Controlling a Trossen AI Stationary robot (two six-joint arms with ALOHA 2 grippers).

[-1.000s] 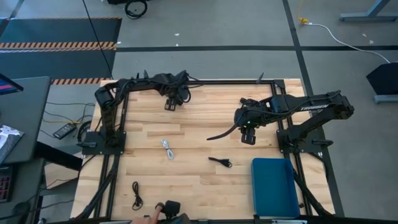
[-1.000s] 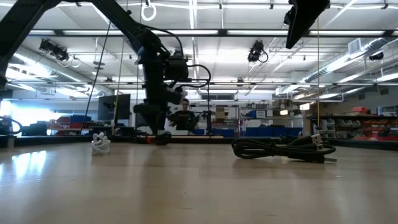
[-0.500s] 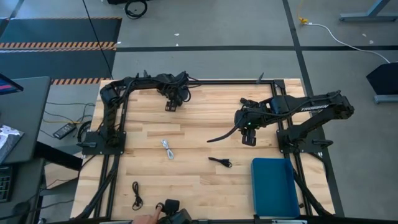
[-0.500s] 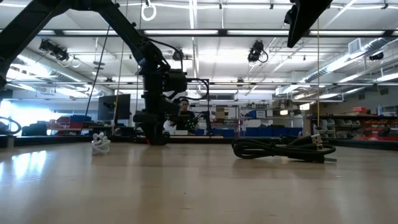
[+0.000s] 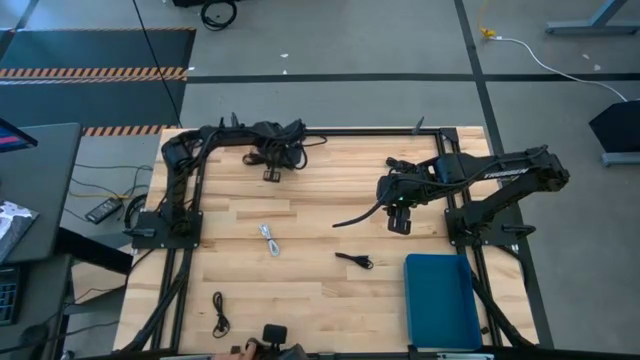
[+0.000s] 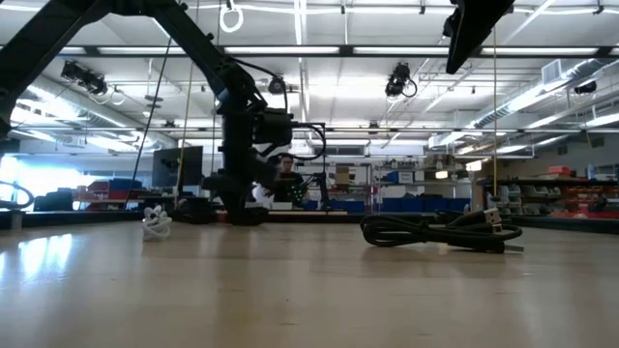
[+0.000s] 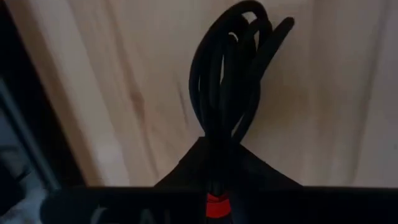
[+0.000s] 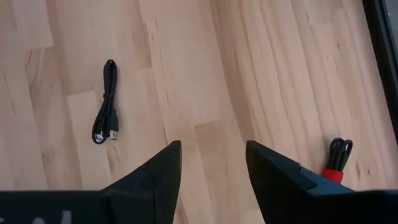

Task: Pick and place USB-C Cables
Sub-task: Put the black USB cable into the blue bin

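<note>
Left gripper point(image 7: 217, 186) at the wooden table's point(image 5: 320, 290) far edge, dark fingers pinched on a looped, glossy black cable bundle point(image 7: 233, 74) with a red band. Right gripper point(image 8: 211, 168) hovers mid-table, its wedge-shaped fingers spread and empty. A white coil point(image 5: 269, 240) and three thin black bundles point(image 5: 354, 260) lie on the planks beside the blue tray point(image 5: 440, 300).

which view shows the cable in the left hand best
The left wrist view: the black cable with a red band fills the picture, its loops pinched in the left hand. The high view shows the hand low over the table's far edge, cable partly hidden. The low view shows the hand far off. The right wrist view misses it.
</note>
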